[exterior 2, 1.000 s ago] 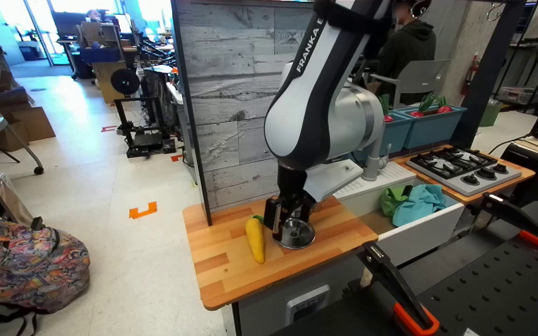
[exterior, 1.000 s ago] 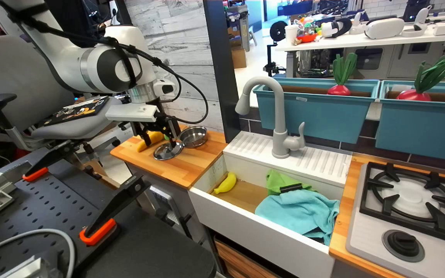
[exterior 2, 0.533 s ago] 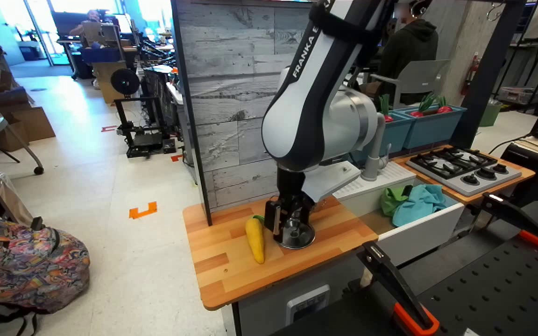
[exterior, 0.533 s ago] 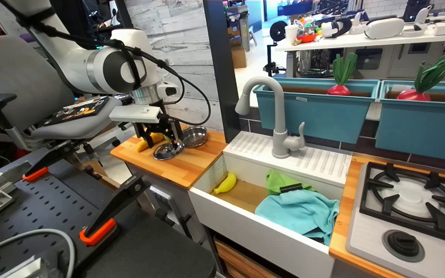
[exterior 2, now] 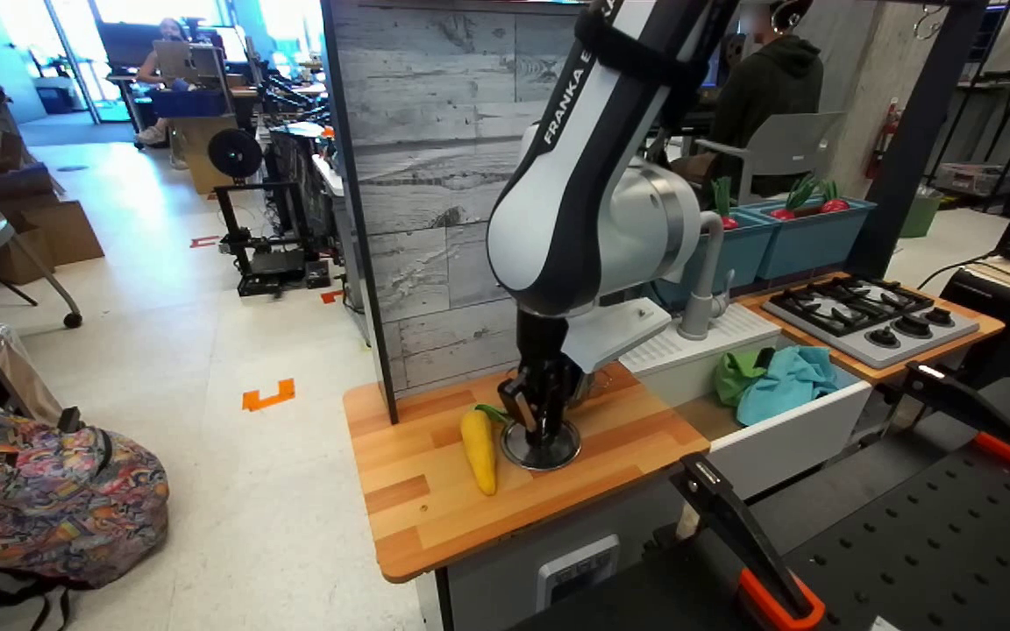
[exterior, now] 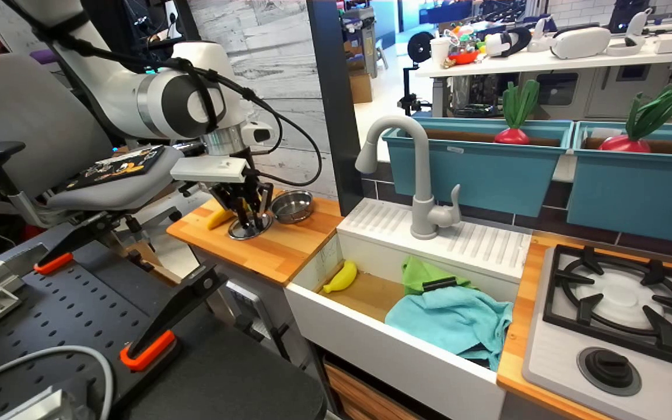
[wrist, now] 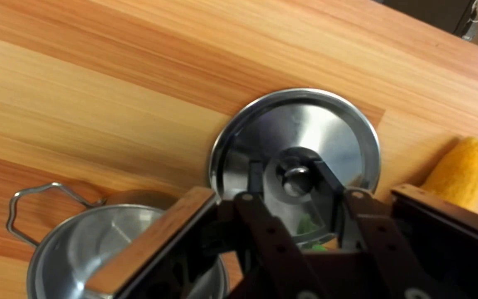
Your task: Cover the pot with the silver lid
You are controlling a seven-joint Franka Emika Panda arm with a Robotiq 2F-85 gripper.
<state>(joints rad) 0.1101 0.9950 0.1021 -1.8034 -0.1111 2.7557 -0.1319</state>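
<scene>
The silver lid (wrist: 338, 133) lies flat on the wooden counter, knob up, in all views. My gripper (wrist: 287, 168) points down over it, fingers partly drawn in around the round knob (wrist: 298, 182). In the wrist view a gap shows between the knob and the left finger (wrist: 255, 178); the right finger (wrist: 326, 176) is close against the knob, and contact there is unclear. Beside the lid stands the shiny pot (exterior: 293, 217), uncovered, its loop handle (wrist: 35, 190) visible in the wrist view. The gripper partly hides the pot in an exterior view.
A yellow vegetable (exterior 2: 477, 451) with a green stem lies close to the lid on the other side from the pot. The white sink (exterior: 394, 350) adjoins the counter, holding a banana (exterior: 342, 277) and cloths (exterior: 452, 318). A grey wood-plank wall (exterior 2: 435, 193) backs the counter.
The fingers have come in from wide apart to either side of the knob. The lid has slid slightly towards the yellow vegetable, away from the pot. The arm has shifted a little.
</scene>
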